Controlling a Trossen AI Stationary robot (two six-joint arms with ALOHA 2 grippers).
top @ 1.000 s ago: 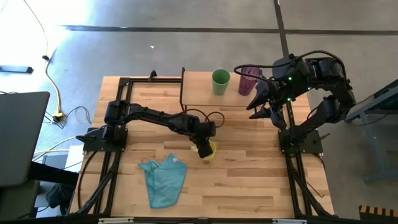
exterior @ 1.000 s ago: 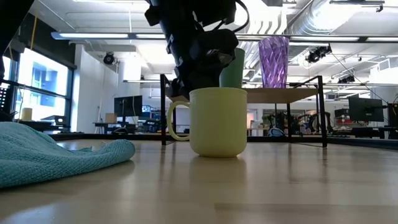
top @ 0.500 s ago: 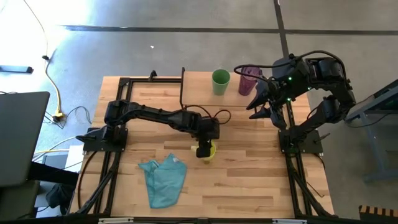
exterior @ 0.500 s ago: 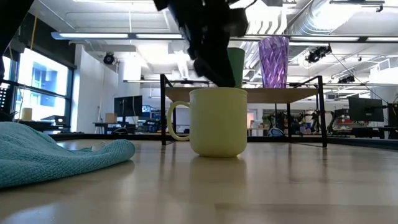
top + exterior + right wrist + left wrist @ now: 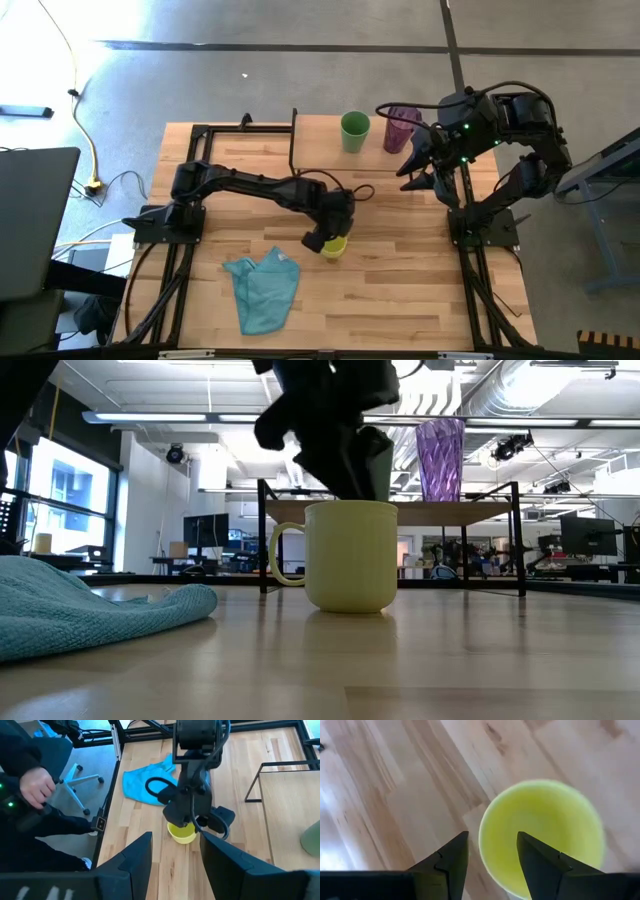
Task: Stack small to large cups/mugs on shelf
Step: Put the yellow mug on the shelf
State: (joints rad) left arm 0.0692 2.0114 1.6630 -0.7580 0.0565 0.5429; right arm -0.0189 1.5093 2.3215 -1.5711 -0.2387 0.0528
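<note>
The small yellow mug stands upright on the table's middle, its handle to one side. My left gripper hangs open just over the mug's rim. One finger is above the hollow and the other outside the wall; no touch shows. At the table's far edge stands the shelf, bearing the green cup and the purple tumbler, both upright. My right gripper waits open, raised near the shelf's right end, with nothing between its fingers.
A teal cloth lies crumpled on the table's near left part, left of the mug. Dark frame rails run along the table's left and right sides. Off the table's edge, a person's hand and a chair show in the right wrist view.
My left gripper has rolled about its own pointing line and risen a little above the yellow mug. The mug has stayed in the same place, upright.
</note>
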